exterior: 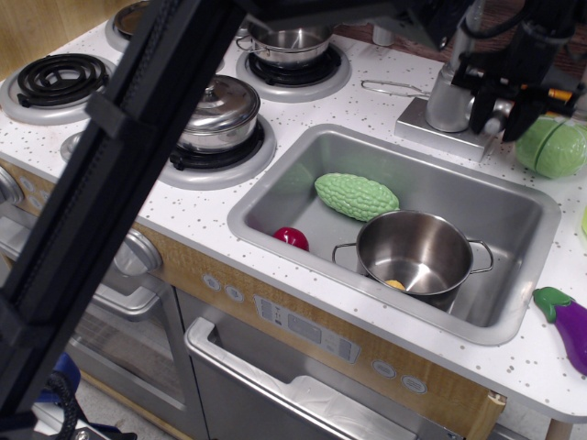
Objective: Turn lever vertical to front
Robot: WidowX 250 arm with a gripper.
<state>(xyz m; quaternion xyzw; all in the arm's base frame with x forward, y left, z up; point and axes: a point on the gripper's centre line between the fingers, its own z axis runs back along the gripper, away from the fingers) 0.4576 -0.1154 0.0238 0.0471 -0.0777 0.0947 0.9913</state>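
The lever (497, 114) is a short silver-grey stub on the right side of the silver faucet column (449, 96), which stands on a rectangular grey base (440, 133) behind the sink. My black gripper (502, 112) comes down from the top right. Its two fingers (479, 108) stand on either side of the lever with a gap showing, so the jaws look open around it. I cannot tell whether a finger touches the lever. The arm hides the top of the faucet.
A thin wire loop (394, 88) lies left of the faucet. The sink (275, 188) holds a green bumpy gourd (356, 195), a red item (291, 237) and a steel pot (426, 252). A green cabbage (552, 147) sits to the right, a purple eggplant (567, 323) at front right, and a lidded pot (218, 112) on the stove. A dark arm link (119, 183) blocks the left foreground.
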